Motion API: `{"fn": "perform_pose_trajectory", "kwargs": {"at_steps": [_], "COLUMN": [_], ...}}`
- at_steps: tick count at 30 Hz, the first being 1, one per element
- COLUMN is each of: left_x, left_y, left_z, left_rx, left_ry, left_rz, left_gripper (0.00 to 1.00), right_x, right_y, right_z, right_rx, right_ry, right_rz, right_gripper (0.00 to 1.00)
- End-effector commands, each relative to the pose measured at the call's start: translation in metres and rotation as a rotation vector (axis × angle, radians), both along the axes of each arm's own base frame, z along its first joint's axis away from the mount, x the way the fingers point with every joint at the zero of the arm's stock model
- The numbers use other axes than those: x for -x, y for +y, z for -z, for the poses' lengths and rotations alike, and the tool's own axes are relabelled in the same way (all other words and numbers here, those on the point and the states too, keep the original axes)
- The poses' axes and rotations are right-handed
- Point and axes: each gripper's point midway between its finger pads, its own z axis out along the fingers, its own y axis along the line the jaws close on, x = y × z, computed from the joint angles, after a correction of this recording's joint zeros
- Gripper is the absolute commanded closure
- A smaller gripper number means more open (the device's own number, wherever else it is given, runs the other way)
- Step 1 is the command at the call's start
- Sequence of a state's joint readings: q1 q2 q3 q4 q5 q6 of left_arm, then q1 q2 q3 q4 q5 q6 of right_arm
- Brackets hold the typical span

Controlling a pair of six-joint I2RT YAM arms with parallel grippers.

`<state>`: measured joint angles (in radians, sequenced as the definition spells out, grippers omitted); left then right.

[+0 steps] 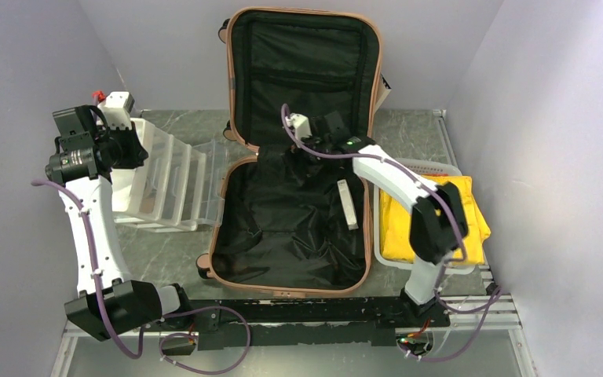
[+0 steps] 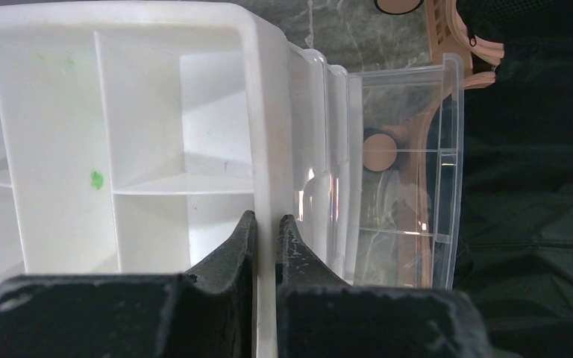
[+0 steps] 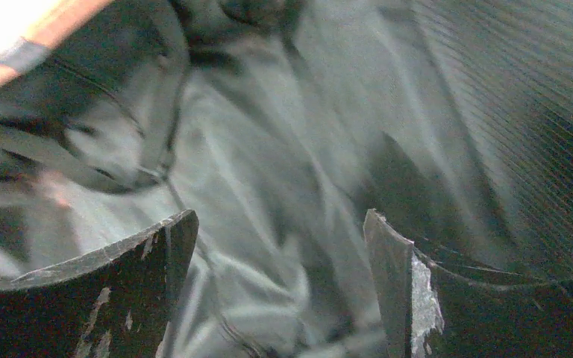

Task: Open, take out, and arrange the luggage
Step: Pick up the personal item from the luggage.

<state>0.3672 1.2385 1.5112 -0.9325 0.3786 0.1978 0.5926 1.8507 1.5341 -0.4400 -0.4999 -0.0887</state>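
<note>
- Left pincer, closest in the left wrist view, is clenched on the wall of a white divided tray. A clear plastic bin stands just beside the tray, with the luggage beyond it.
- Right wrist view, blurred: the right pincer is spread wide and grasps nothing, hanging over rumpled black lining.
- Top view: the luggage lies open mid-counter, lid raised toward the back wall. Tray and bin sit to its left. To its right, a white basket holds yellow cloth.

Left arm bent upright, left claw pinched shut, right arm stretched forward, right claw spread wide.
</note>
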Motion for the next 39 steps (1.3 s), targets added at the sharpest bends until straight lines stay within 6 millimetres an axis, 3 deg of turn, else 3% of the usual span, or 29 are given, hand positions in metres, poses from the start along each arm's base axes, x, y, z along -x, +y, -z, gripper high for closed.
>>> {"fn": "perform_pose_trajectory", "kwargs": {"at_steps": [1,6,10,18,24,26,30,34,39], "left_x": [-0.008,-0.007,-0.006,-0.004,-0.002,-0.002,-0.002,-0.002,-0.002], "left_y": [0.002,0.001,0.0,-0.002,-0.002,-0.002,-0.001,-0.001,-0.001], "left_z": [-0.074,-0.073,-0.076,-0.074,-0.074,-0.076,-0.076,-0.074,-0.072], "left_rx": [-0.141,-0.139,-0.141,-0.135,-0.136,-0.139,-0.141,-0.141,-0.139], "left_ry": [-0.272,-0.272,-0.276,-0.274,-0.275,-0.28,-0.282,-0.277,-0.275], "left_rz": [0.044,0.046,0.048,0.054,0.052,0.051,0.049,0.048,0.048], "left_gripper": [0.95,0.95,0.95,0.95,0.95,0.95,0.95,0.95,0.95], "right_x": [-0.005,0.008,0.019,0.034,0.046,0.051,0.057,0.049,0.041], "right_y": [-0.076,-0.134,-0.164,-0.194,-0.197,-0.195,-0.182,-0.167,-0.142], "right_z": [-0.001,0.025,0.045,0.095,0.119,0.124,0.114,0.084,0.032], "right_rx": [0.296,0.491,0.599,0.745,0.772,0.764,0.699,0.625,0.491], "right_ry": [-0.243,-0.236,-0.225,-0.172,-0.088,-0.057,-0.018,-0.038,-0.094], "right_rz": [0.035,0.091,0.118,0.112,0.065,0.046,0.028,0.03,0.032], "right_gripper": [0.13,0.13,0.14,0.15,0.21,0.27,0.46,0.67,0.7]}}
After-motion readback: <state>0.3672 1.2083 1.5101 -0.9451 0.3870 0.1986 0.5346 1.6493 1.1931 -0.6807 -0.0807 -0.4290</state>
